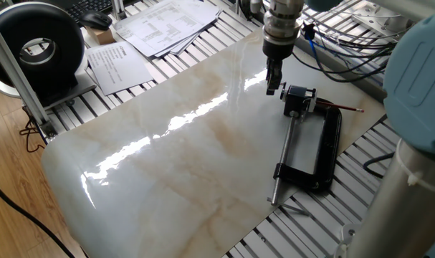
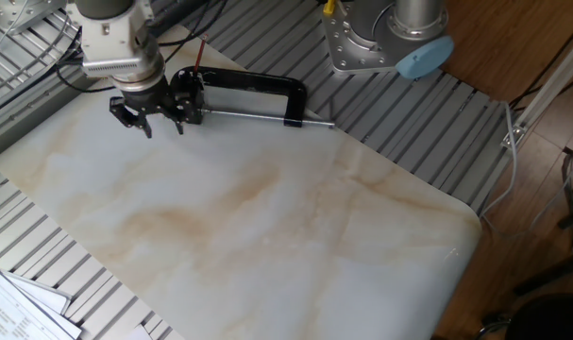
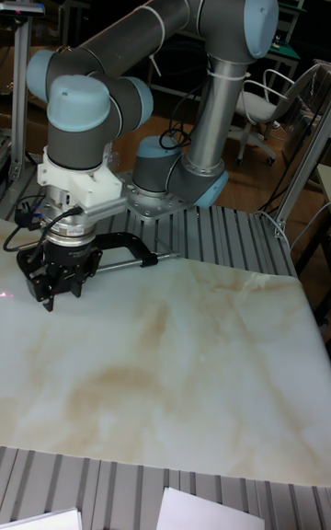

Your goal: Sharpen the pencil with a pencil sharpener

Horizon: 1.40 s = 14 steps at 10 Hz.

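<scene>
The pencil sharpener (image 1: pixel 298 98) is a small black-and-silver block held at the far end of a black C-clamp (image 1: pixel 326 150). The thin red-brown pencil (image 1: pixel 342 107) sticks out of it to the right, lying over the clamp's end. In the other fixed view the pencil (image 2: pixel 200 49) points away behind the sharpener (image 2: pixel 192 99). My gripper (image 1: pixel 272 87) hangs just left of the sharpener, low over the marble slab, apart from it. The gripper (image 2: pixel 152 127) is open with nothing between its spread fingers. The tall fixed view shows the gripper (image 3: pixel 60 298) in front of the clamp (image 3: pixel 129 249).
A marble slab (image 1: pixel 181 158) covers the slatted table. The clamp's steel screw rod (image 1: pixel 284 154) runs along the slab's edge. Papers (image 1: pixel 160 25) and a black round device (image 1: pixel 38 50) lie at the far left. Cables (image 1: pixel 346 43) hang behind the gripper.
</scene>
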Each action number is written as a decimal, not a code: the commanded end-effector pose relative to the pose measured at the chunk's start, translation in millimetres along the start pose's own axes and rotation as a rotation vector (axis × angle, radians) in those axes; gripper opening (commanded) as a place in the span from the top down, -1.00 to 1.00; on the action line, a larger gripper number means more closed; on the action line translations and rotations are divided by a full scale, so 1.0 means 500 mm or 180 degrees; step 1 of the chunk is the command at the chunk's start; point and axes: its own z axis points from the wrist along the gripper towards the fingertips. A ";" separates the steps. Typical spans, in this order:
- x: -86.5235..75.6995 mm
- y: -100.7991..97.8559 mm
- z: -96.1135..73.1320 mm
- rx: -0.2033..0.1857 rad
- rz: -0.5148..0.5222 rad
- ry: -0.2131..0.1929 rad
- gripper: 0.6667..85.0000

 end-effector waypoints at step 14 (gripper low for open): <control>0.032 -0.024 0.008 0.0031 -0.0061 -0.0081 0.99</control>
